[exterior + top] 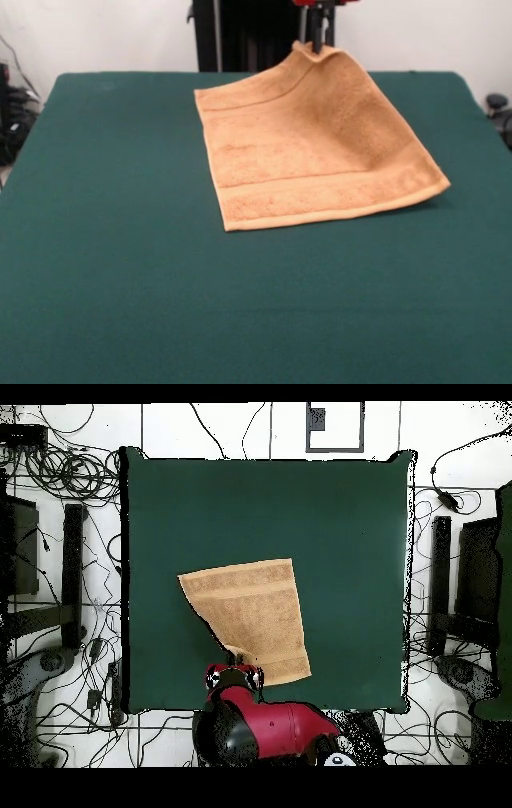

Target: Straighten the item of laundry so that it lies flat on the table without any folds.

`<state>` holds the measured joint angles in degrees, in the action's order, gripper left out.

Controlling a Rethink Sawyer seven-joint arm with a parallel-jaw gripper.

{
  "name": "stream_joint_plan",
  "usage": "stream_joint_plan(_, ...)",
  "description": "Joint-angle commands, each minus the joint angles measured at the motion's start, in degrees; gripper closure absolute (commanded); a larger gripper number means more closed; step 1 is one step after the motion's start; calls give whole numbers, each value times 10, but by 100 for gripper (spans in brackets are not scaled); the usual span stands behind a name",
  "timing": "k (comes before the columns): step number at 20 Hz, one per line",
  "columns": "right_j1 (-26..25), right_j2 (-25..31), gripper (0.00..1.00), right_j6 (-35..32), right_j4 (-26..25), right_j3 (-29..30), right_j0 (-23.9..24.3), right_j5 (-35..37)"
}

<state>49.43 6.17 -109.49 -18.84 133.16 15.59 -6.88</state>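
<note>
The orange-tan towel (pixel 308 152) lies on the dark green table (pixel 120 240), mostly spread out. Its far right corner is lifted off the table and hangs from my gripper (pixel 318 46) at the top of the front view. The cloth slopes down from that corner to the near edge, which rests on the table. In the overhead view the towel (pixel 250 609) sits a little left of the middle, and my gripper (pixel 236 664) holds its corner near the table's bottom edge. The gripper is shut on the towel's corner.
The robot's red arm (pixel 270 729) reaches in from the bottom of the overhead view. Cables and stands (pixel 70 574) lie around the table on the floor. The black pedestal (pixel 240 36) stands behind the table's far edge.
</note>
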Motion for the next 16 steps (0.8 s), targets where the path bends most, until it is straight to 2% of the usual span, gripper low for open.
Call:
stream_joint_plan(1,-66,-11,100,-125,37,-5,-34,-56)
stream_joint_plan(10,-79,-29,100,-137,59,5,-63,-79)
stream_joint_plan(16,-108,-42,100,-148,73,11,-88,-117)
